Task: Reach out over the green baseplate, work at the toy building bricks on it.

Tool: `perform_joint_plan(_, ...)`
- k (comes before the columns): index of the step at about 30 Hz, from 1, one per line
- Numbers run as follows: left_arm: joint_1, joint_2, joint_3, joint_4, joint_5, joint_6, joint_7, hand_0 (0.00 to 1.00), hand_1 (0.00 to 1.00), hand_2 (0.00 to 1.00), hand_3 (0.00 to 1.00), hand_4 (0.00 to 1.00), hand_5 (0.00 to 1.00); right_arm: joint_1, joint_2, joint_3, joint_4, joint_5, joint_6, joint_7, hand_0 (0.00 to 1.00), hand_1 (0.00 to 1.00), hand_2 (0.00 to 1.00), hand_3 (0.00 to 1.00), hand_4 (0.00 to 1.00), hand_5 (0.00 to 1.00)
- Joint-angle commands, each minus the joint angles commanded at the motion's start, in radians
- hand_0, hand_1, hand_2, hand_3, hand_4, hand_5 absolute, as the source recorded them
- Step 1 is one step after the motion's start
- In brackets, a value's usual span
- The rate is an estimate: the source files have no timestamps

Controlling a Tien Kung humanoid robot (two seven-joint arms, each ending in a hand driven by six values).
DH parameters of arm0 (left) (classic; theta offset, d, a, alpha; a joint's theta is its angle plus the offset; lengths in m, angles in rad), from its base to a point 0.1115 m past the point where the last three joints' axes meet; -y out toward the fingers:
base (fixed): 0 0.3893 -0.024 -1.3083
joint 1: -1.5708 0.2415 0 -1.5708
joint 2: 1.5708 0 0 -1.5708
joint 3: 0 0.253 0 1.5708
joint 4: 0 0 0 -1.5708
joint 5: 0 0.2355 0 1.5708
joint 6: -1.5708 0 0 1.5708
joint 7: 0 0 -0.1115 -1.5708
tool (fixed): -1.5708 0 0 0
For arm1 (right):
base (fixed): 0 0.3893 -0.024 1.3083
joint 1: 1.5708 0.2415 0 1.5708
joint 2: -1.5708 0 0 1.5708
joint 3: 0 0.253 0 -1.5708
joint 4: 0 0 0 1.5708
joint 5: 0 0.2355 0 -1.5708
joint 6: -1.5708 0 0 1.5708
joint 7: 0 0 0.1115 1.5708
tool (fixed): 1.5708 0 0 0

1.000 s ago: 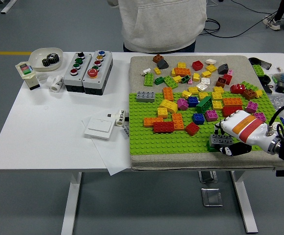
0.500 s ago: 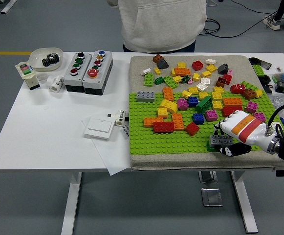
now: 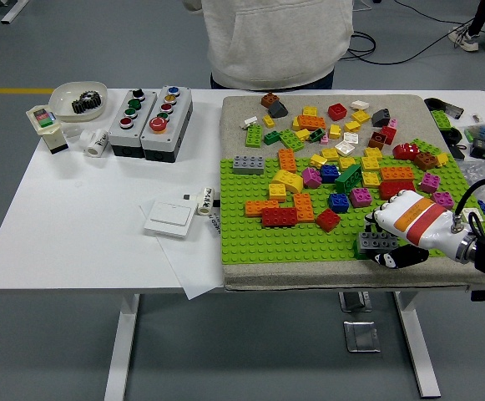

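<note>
The green baseplate (image 3: 292,242) lies on a beige mat, strewn with several loose toy bricks in red, yellow, orange, blue, pink and grey. My right hand (image 3: 386,244) comes in from the lower right, white with an orange band, and its fingers are curled on a dark grey brick (image 3: 377,242) at the plate's front edge, right of its middle. A red brick (image 3: 279,217) and an orange brick (image 3: 260,207) lie near the plate's middle. My left arm does not show.
A person in a light hoodie (image 3: 267,38) stands at the far side. Two button boxes (image 3: 150,121), a white bowl with gears (image 3: 79,100), a white switch plate (image 3: 170,219) and paper lie on the left of the table. Cables and clutter sit at the right edge.
My right hand with the grey brick has barely moved. Nothing else has moved.
</note>
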Motion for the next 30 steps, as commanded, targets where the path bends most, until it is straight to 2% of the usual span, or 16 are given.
perform_joint_plan(30,-0.006,0.002,-0.001,-0.001,0.004,-0.004,0.001,0.604,0.695,0.656,0.550,0.563,0.624,0.003,0.002,0.020,-0.001,-0.017,0.027,0.003,0.417,0.502,0.577,0.546,0.744,0.402)
